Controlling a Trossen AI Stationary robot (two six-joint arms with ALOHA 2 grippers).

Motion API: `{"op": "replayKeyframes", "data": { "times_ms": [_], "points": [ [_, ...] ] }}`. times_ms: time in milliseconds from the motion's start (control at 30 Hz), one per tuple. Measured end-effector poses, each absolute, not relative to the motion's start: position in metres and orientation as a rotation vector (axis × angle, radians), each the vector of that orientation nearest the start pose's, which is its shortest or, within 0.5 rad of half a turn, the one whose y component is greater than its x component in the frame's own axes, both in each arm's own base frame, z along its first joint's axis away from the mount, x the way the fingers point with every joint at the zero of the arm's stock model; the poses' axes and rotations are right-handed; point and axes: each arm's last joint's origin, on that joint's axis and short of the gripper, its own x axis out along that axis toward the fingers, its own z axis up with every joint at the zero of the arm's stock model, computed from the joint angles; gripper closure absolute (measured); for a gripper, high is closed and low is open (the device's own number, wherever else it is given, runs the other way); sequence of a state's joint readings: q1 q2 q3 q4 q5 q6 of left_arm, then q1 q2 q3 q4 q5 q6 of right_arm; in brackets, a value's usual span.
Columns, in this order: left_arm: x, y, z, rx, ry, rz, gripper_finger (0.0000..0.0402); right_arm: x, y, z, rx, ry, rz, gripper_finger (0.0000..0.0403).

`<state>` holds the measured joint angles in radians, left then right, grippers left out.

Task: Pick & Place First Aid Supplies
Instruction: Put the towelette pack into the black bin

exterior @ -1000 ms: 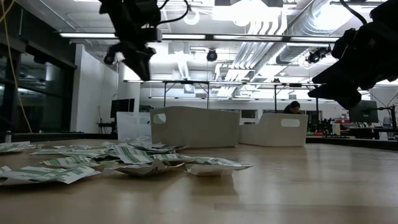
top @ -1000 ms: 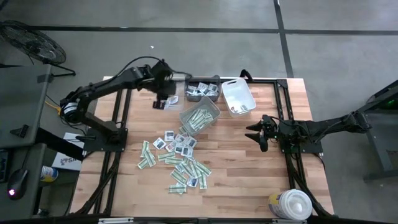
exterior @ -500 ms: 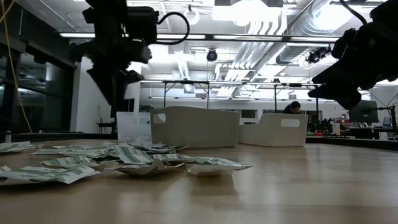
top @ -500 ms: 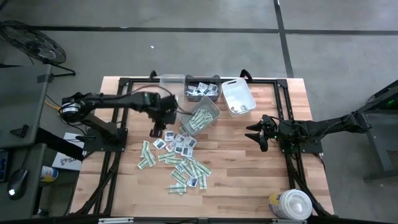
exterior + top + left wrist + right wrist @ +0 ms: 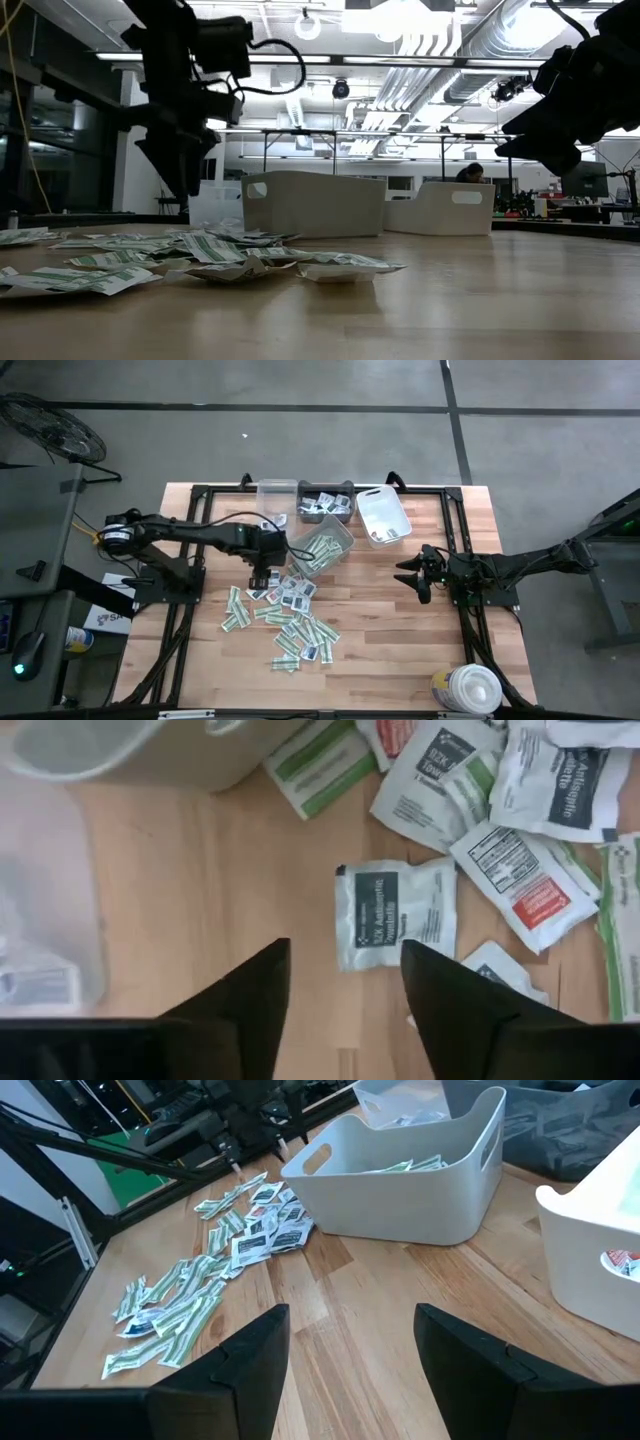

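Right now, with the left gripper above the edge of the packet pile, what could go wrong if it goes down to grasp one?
1. The white square packet with dark print touches overlapping neighbours, so the open left gripper might lift two packets or drag some aside.
2. The flat packet lies flush on the wooden table; the fingers could slip over it.
3. The grey plastic bin is close beside the gripper, so the arm may bump it.

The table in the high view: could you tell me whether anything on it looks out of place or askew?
Yes. Dozens of packets lie strewn loose over the table rather than in bins, and the grey bin beside them sits skewed, unlike the bins lined up at the far edge. The left claw, open, hovers over the pile's edge.
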<state>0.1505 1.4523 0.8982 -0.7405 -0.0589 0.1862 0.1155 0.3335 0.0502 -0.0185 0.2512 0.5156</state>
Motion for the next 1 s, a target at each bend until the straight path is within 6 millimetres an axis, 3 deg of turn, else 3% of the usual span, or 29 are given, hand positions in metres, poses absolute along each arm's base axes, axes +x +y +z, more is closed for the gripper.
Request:
{"op": "replayKeyframes", "data": {
  "times_ms": [200, 767, 1000],
  "points": [
    [0.259, 0.041, 0.174, 0.080, 1.393, 0.054, 0.0198, 0.114, 0.006, 0.151, 0.456, 0.254, -0.207, 0.0195],
    [0.271, 0.043, 0.134, 0.052, 1.519, 0.059, 0.0259, 0.114, 0.006, 0.151, 0.456, 0.255, -0.208, 0.0195],
    [0.272, 0.043, 0.129, 0.019, 1.538, 0.063, 0.0287, 0.114, 0.006, 0.150, 0.456, 0.255, -0.208, 0.0195]
  ]
}}
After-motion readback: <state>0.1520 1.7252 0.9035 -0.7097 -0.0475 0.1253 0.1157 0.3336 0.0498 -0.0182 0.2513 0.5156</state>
